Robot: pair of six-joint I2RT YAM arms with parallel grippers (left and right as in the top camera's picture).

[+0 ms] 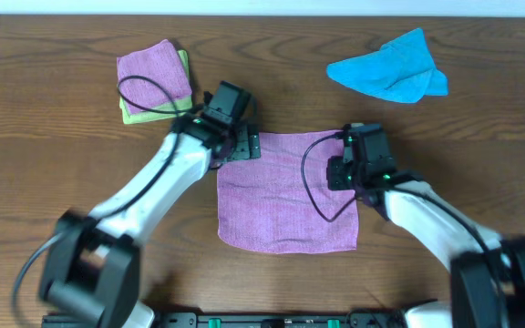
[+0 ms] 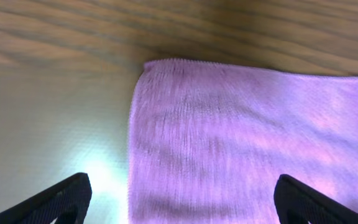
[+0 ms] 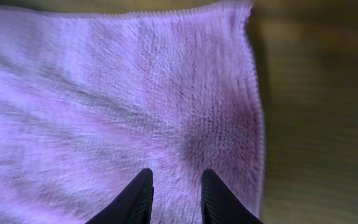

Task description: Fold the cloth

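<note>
- A dark brown bench (image 1: 44,155) with a long wood grain is seen from above, and a pale strip (image 1: 262,7) is seen along its far edge.
- Light is thrown back off the wood in the left wrist view, where the board looks smooth and glossy.
- The cloth (image 1: 281,196) is found at the middle of the bench, between the two arms, laid out flat as a dull mauve rectangle.
- Its pile is shown close up as soft and fuzzy, with a fine stitched hem along the edges and a slight wave along the near edge.
- The left pincer (image 1: 244,144) is held over the cloth's far left corner, its fingers (image 2: 55,202) spread wide apart, with nothing gripped between them.
- The right pincer (image 1: 346,162) is placed at the far right corner, and its dark fingertips (image 3: 138,196) are parted by a narrow gap, with flat cloth visible through it.
- Whether those tips rest on the pile cannot be told.
- A brighter pink-purple cloth (image 1: 153,77) is seen folded at the far left, stacked on a yellow-green cloth (image 1: 133,115) that shows at two edges.
- A bright blue cloth (image 1: 390,68) is left rumpled at the far right, well apart from the mauve one.
</note>
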